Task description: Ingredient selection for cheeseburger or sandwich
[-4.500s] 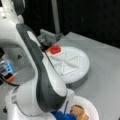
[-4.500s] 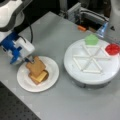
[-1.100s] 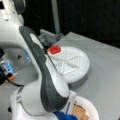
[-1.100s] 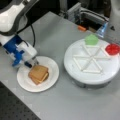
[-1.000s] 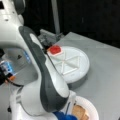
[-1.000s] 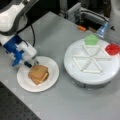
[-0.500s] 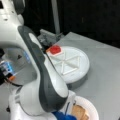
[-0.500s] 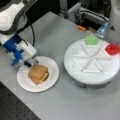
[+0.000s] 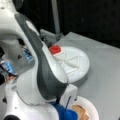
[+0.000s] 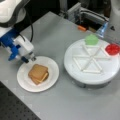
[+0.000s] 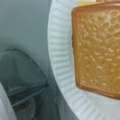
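The gripper hangs at the upper-left rim of the white paper plate in a front view, holding nothing that I can see; its jaws are spread. The sandwich sits stacked on that plate, top toast square over a yellow cheese edge, slightly skewed. My worry: if the fingers came down close to the rim, a sideways nudge could tip the plate or slide the stack apart. On the white sectioned tray, only a green lettuce piece and a red disc remain, in neighbouring far compartments.
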Controlling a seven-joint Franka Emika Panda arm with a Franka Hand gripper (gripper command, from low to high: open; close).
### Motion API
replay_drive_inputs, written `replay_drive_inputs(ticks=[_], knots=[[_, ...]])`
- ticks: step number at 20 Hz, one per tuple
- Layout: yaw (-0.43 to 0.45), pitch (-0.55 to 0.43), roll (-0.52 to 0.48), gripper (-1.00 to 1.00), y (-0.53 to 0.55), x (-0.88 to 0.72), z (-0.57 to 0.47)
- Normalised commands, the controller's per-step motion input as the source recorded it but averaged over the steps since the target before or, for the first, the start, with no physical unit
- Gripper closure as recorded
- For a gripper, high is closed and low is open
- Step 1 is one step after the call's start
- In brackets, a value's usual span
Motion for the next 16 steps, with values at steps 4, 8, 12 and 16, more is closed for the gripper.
replay_drive_inputs(ticks=[4, 8, 12, 16], knots=[[-0.131, 0.035, -0.694, -1.0, 0.69, -0.08, 0.32], [-0.075, -0.068, -0.723, -1.0, 0.72, -0.27, 0.2], [0.002, -0.065, -0.731, -1.0, 0.63, -0.53, 0.14], [-0.06, -0.127, -0.67, -1.0, 0.49, -0.67, 0.09]])
